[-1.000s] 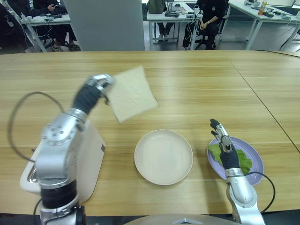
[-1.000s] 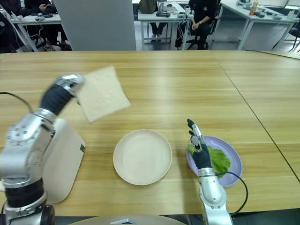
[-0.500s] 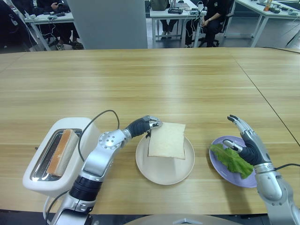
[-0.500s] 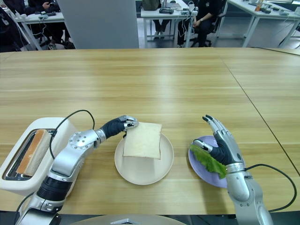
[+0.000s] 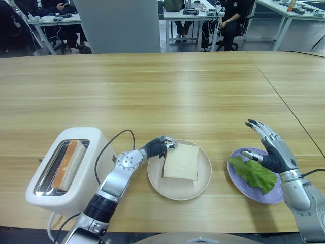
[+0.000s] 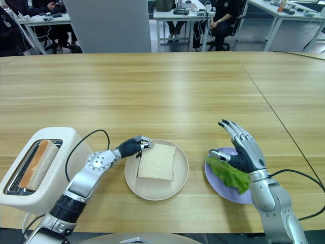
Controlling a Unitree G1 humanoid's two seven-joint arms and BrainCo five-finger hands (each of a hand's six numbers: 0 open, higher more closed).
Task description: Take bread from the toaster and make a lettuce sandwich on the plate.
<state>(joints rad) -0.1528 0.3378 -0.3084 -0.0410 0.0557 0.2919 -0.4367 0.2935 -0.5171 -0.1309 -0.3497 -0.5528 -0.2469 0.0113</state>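
A white bread slice point(image 5: 180, 162) is held just above the cream plate point(image 5: 203, 178) in front of me. My left hand point(image 5: 160, 147) hovers at the plate's left rim, fingers curled and pinched on the slice's far-left corner. A second slice point(image 5: 66, 163) stands in a slot of the white toaster point(image 5: 86, 147) at the left. A green lettuce leaf point(image 5: 256, 174) lies on the purple plate point(image 5: 238, 182) at the right. My right hand point(image 5: 272, 151) hovers open over that plate's far edge, thumb close to the leaf.
A black cable point(image 5: 112, 143) loops between the toaster and my left arm. The wooden table point(image 5: 167, 91) stretches far behind the plates, with a seam on the right. Desks and seated people are in the room beyond.
My left hand brought the bread slice down from the air to just above the cream plate, where it went from tilted to flat. My right hand turned above the lettuce. The camera also shifted.
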